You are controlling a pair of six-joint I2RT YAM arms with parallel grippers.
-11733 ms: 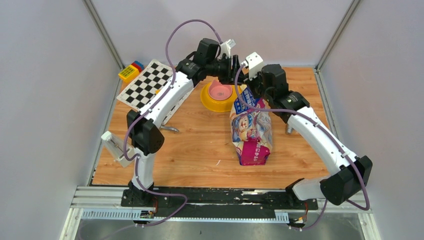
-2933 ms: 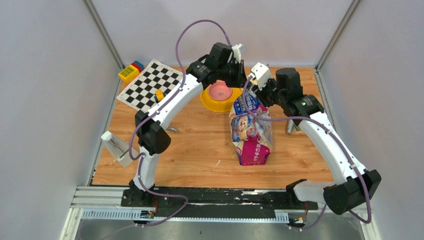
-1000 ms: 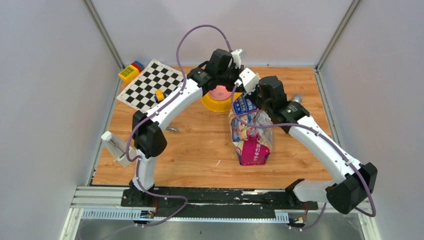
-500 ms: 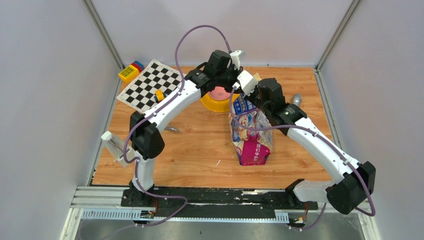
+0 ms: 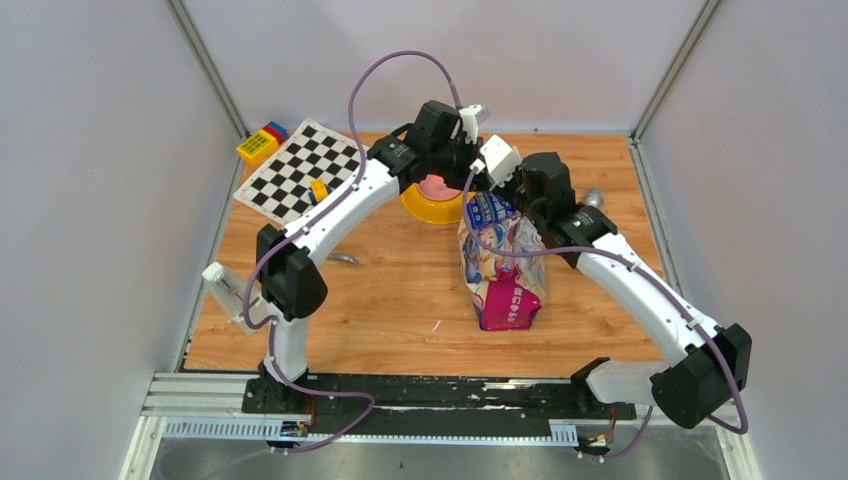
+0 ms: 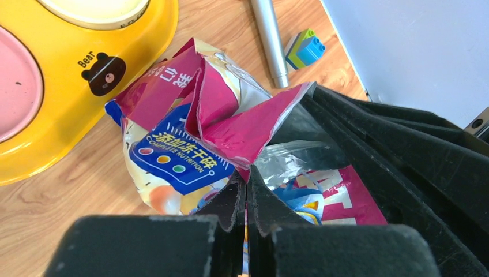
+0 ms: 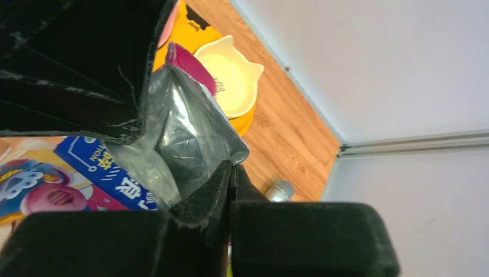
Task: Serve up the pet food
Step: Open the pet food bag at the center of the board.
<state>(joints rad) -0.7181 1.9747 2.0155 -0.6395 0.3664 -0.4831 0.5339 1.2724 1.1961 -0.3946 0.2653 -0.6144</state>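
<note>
By yellow feeder [image 5: 430, 207], left claw [image 6: 247, 186], right claw [image 7: 230, 168] pinching bag [image 5: 503, 272]; checkerboard [image 5: 292, 172] left

white links [image 5: 340, 205], black joints [image 5: 290, 283], purple cables [image 5: 400, 57], black left end effector [image 6: 247, 187]

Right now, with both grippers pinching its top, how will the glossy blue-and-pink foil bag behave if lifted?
Probably floppy: the glossy blue-and-pink foil bag crumples and folds where the left gripper pinches it. Likely slippery, given the shiny film at the right gripper. Its bulging lower body suggests the contents would sag downward.
</note>
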